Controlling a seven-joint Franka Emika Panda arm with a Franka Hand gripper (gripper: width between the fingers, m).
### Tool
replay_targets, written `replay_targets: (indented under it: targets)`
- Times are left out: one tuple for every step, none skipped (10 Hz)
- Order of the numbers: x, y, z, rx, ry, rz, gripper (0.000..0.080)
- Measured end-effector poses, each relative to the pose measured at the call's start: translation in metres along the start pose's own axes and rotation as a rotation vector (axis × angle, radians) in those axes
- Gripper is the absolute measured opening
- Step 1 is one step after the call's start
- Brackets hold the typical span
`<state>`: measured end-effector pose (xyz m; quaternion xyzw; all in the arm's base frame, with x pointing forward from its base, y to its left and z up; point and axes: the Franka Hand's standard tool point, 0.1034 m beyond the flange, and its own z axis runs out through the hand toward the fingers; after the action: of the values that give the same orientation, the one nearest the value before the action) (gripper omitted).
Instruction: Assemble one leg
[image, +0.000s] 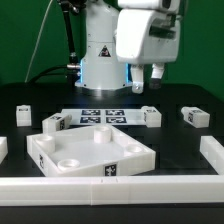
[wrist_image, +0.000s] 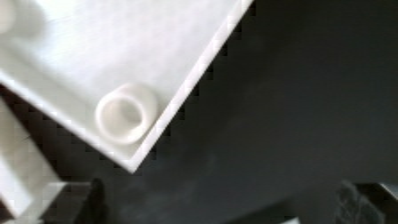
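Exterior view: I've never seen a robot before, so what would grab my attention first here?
Probably the large white square piece with its raised rim and round corner sockets, lying mid-table on the black surface. Behind it stands the white robot arm, its claw hanging open and empty above the table. Small tagged blocks, like the leg at the exterior view's right, flank the marker board.

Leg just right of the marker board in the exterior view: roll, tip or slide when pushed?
Probably rigid: the leg looks like a moulded plastic block. Unlikely to roll, as its faces look flat. It looks small and smooth, so a push would likely slide it across the dark table rather than tip it.
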<state>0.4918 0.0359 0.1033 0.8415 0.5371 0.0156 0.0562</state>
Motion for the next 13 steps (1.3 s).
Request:
replay_targets:
  targets:
    - [-0.016,-0.002,0.012,0.020,-0.006,-0.116,0.0650]
    - [-0.027,-0.001,0.019,0.033,-0.010,-0.180,0.0650]
    - [-0.033,0.000,0.022,0.041,-0.014,-0.203,0.0650]
    - [-0.032,0.000,0.022,0.041,-0.013,-0.202,0.0650]
    - [-0.032,0.000,0.022,0.041,-0.013,-0.202,0.0650]
    - [-0.032,0.000,0.022,0.041,-0.014,-0.202,0.0650]
    - [-0.032,0.000,0.022,0.041,-0.014,-0.202,0.0650]
    - [-0.034,0.000,0.023,0.038,-0.014,-0.246,0.0650]
    - [-0.045,-0.002,0.027,0.039,-0.010,-0.377,0.0650]
    - [-0.056,-0.003,0.033,0.053,-0.012,-0.445,0.0650]
    - [-0.068,-0.001,0.039,0.067,-0.010,-0.532,0.0650]
    - [-0.078,0.002,0.044,0.077,-0.009,-0.589,0.0650]
    - [-0.086,0.005,0.048,0.089,-0.009,-0.644,0.0650]
